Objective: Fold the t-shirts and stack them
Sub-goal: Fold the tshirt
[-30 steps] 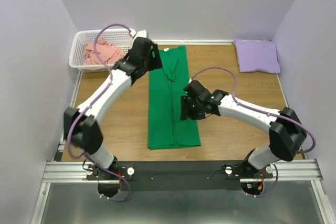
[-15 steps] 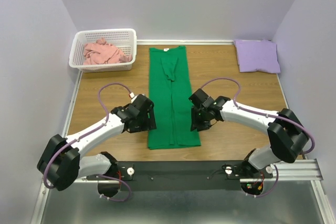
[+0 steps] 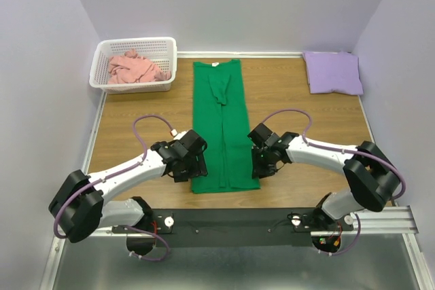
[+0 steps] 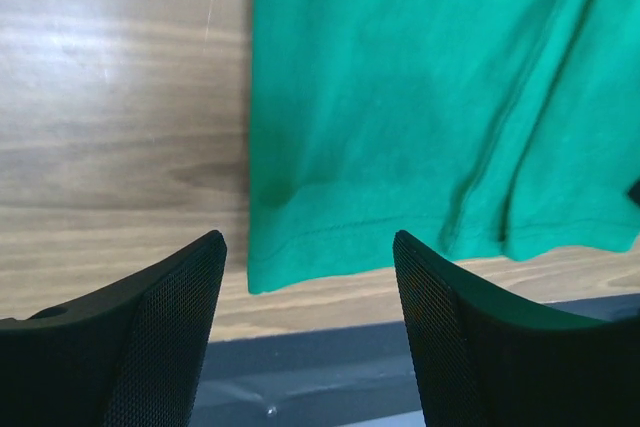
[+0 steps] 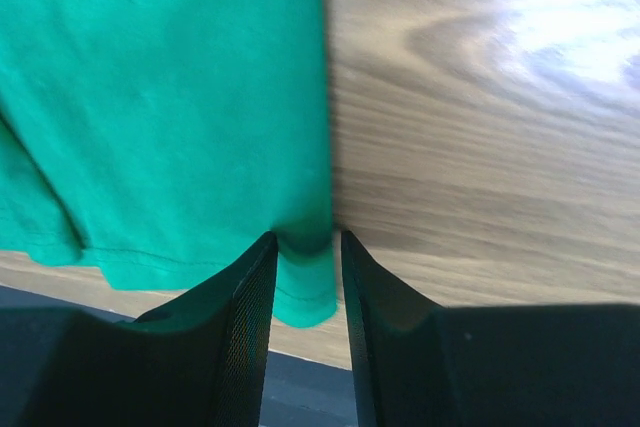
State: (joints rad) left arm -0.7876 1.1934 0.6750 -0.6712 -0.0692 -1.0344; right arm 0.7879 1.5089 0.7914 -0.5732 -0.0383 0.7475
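A bright green t-shirt (image 3: 221, 120) lies flat as a long strip down the middle of the table, neck label at the far end. My left gripper (image 3: 197, 168) hovers open at its near left hem corner (image 4: 262, 272), nothing between the fingers (image 4: 165, 327). My right gripper (image 3: 262, 168) is at the near right hem corner, part open around the edge of the green cloth (image 5: 305, 257). The lavender t-shirt (image 3: 333, 73) lies folded at the far right. The salmon pink t-shirt (image 3: 136, 67) is crumpled in the basket.
The white lattice basket (image 3: 129, 86) stands at the far left corner. A dark rail (image 3: 224, 219) runs along the table's near edge, just behind both grippers. Bare wood (image 3: 143, 120) shows on either side of the green strip.
My left arm swung from the shirt's far end back to its near left corner. My right gripper slid down the right edge to the hem corner and its jaws narrowed around the cloth.
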